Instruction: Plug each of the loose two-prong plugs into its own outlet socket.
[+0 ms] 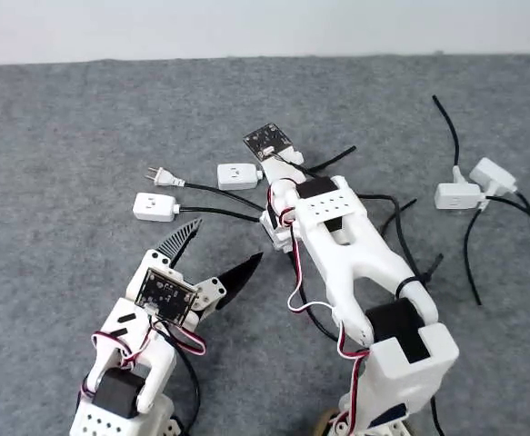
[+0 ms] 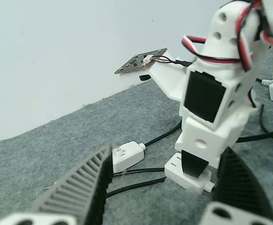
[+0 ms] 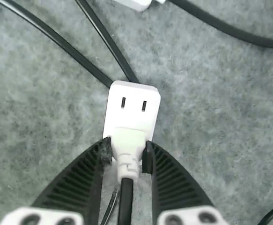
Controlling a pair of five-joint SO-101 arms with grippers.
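My right gripper (image 3: 126, 146) is shut on a white plug (image 3: 127, 154), which sits against the end of a white outlet socket (image 3: 131, 110) with two slots facing up. In the high view this gripper (image 1: 278, 224) points down at mid-table. A loose two-prong plug (image 1: 161, 175) lies at the left on its black cable, with one white socket (image 1: 154, 207) below it and another (image 1: 237, 174) to its right. My left gripper (image 1: 229, 239) is open and hovers near the front left, holding nothing. Its fingers (image 2: 80, 187) frame the second socket (image 2: 127, 157) and the right arm's socket (image 2: 188, 172).
At the right, a white plug and socket pair (image 1: 465, 193) lies joined, with black cables (image 1: 469, 245) trailing toward the front. More black cables (image 1: 219, 214) cross the grey mat (image 1: 65, 136) between the sockets and the right arm. The mat ends at a white wall behind.
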